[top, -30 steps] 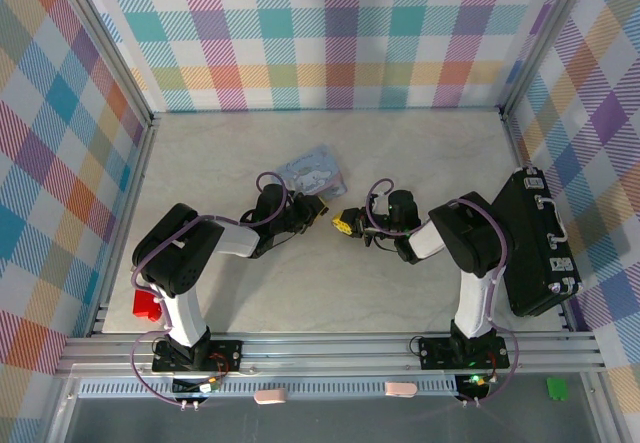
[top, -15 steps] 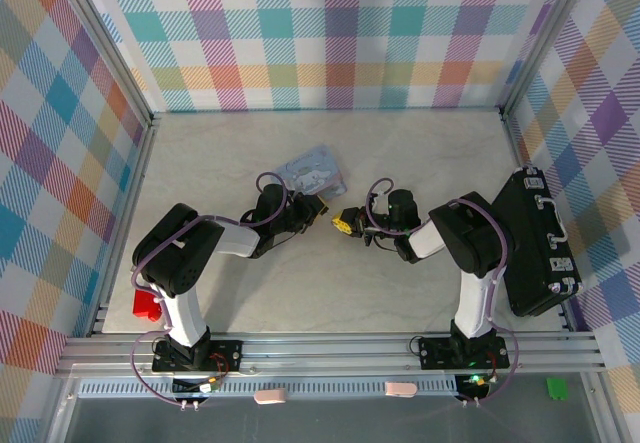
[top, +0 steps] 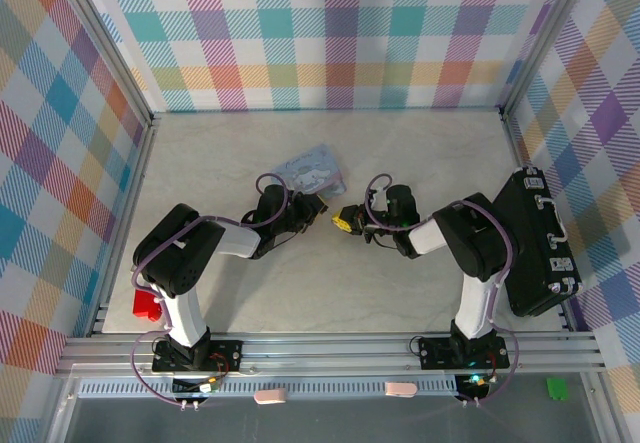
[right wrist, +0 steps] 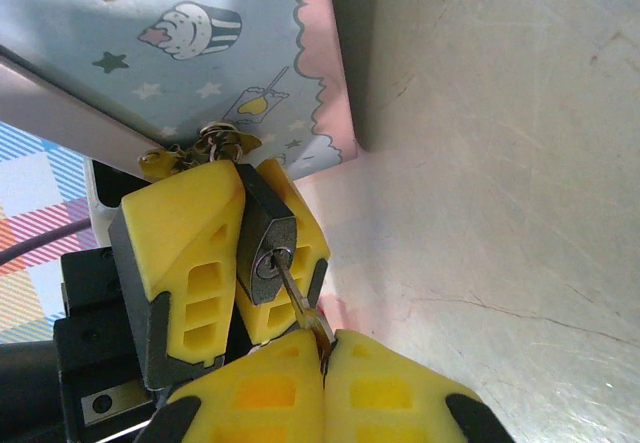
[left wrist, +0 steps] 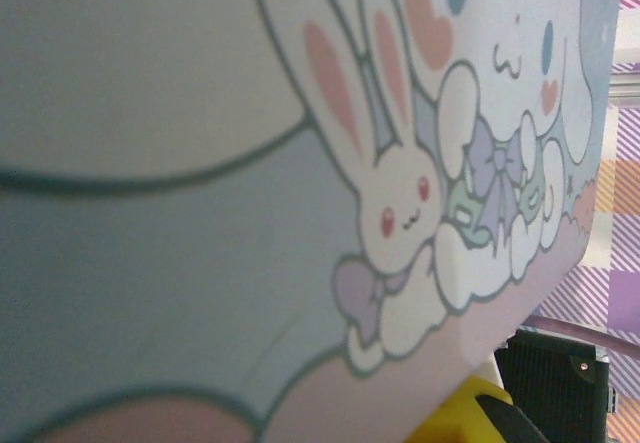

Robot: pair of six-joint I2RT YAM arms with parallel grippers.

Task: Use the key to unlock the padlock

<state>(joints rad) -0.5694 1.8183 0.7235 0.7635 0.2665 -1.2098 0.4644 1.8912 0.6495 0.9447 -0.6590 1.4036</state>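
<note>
The right tool [right wrist: 322,361], clenched on the key [right wrist: 298,298], has the padlock [right wrist: 265,248] directly ahead of its tips — gripped between the left tool [right wrist: 245,188] fingers — with the key's long axis running straight into the keyhole [right wrist: 268,260].

The small dark padlock [right wrist: 265,248] is sitting mid-scene, keyhole face showing. The thin silvery key [right wrist: 293,298] is sticking into that keyhole.
</note>
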